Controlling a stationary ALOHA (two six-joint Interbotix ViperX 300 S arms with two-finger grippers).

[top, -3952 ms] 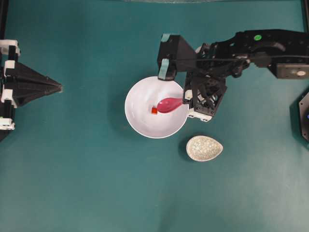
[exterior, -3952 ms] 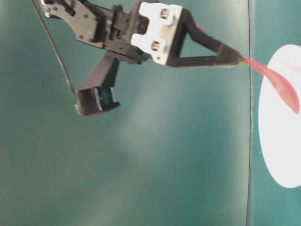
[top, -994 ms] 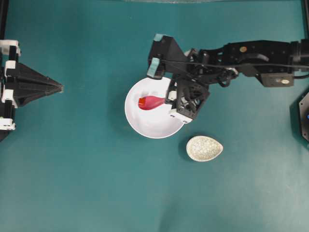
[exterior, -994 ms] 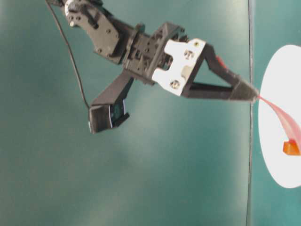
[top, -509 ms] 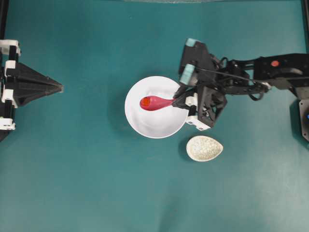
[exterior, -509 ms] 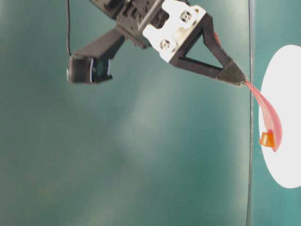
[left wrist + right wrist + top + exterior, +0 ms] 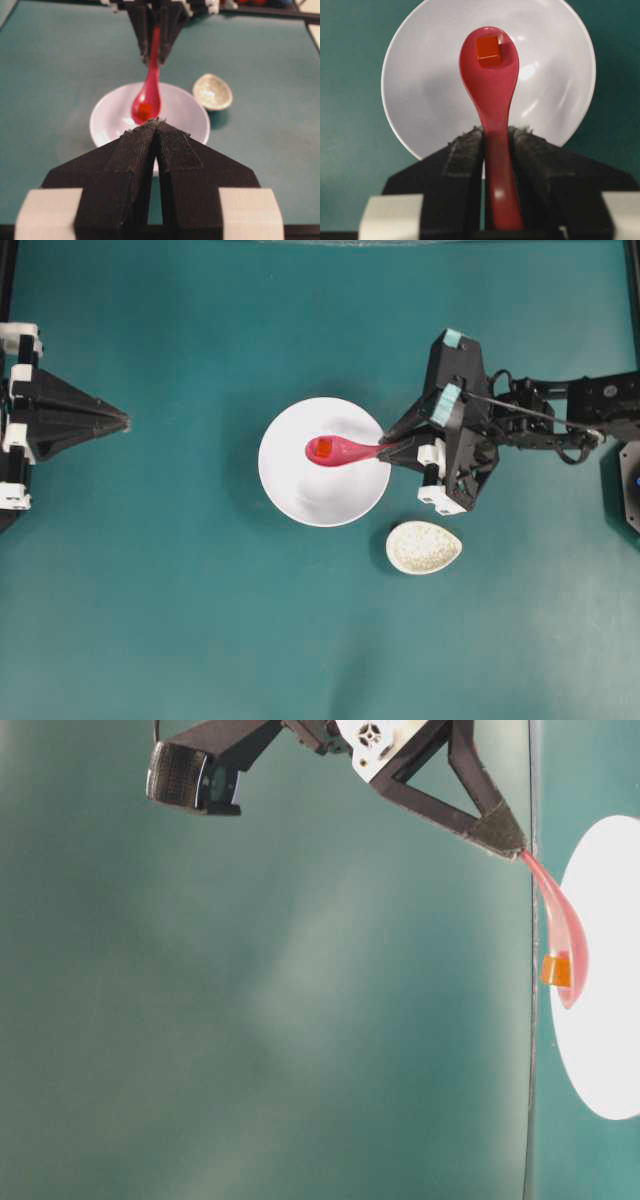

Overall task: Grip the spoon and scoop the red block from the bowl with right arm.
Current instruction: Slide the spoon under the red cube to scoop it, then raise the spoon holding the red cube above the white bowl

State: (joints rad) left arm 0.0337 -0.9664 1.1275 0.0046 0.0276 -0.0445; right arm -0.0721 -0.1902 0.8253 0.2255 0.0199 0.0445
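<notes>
My right gripper point(image 7: 393, 447) is shut on the handle of the pinkish-red spoon point(image 7: 345, 450), gripped between both pads point(image 7: 465, 150). The spoon's scoop point(image 7: 490, 60) is held up above the white bowl point(image 7: 300, 495), and the small red block point(image 7: 323, 448) lies in the scoop near its tip point(image 7: 488, 50). The table-level view shows the spoon point(image 7: 565, 935) with the block point(image 7: 555, 970) clear of the bowl point(image 7: 600, 1050). Far off at the left edge, my left gripper point(image 7: 125, 421) is shut with nothing in it; its wrist view looks across at the spoon point(image 7: 148, 97) and bowl point(image 7: 110, 117).
A speckled off-white egg-shaped dish point(image 7: 424, 548) lies on the teal table just right of the bowl's near side, below the right wrist. The right arm point(image 7: 560, 420) stretches in from the right edge.
The spoon scooped the block from the bowl's left side, then rose and drew back to the right with the block in it. The left arm has not moved.
</notes>
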